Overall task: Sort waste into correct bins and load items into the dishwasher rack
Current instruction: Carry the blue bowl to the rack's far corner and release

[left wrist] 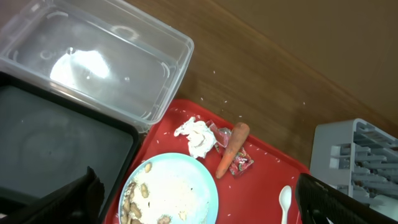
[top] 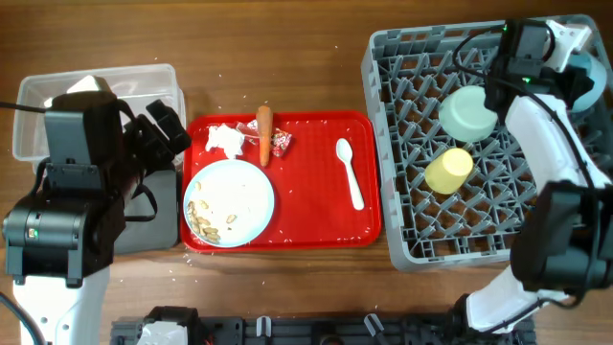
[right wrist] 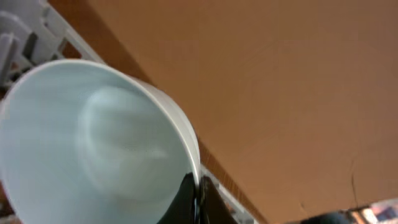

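While the right gripper (right wrist: pixel 199 200) has its fingers clamped on the rim of a pale blue bowl (right wrist: pixel 93 137), one finger inside the wall and one outside, it holds that bowl tilted over the far right corner of the grey dishwasher rack (top: pixel 402 240), which takes up the right edge of the worktop. Inside the rack a mint bowl (top: pixel 467 113) sits upside down on the pegs, and a yellow cup (top: pixel 448 171) lies on its side just beside it, toward the near edge. Close to the left edge the left gripper (top: pixel 168 129) hangs with its fingers spread wide and nothing between them, above the place where the clear tub (top: pixel 96 81) at the far left corner meets the black tray (left wrist: pixel 56 143). A red tray (top: pixel 316 225) lies mid-worktop. Its near left corner carries the round plate (top: pixel 235 192) with pale food scraps (top: pixel 204 220) along one side. Along its far edge lie a crumpled tissue (top: pixel 225 141), an orange carrot (top: pixel 264 134) and a red-and-white wrapper (top: pixel 282 143), the carrot between the other two and touching the wrapper. A white spoon (top: pixel 350 172) lies apart near the tray's right side
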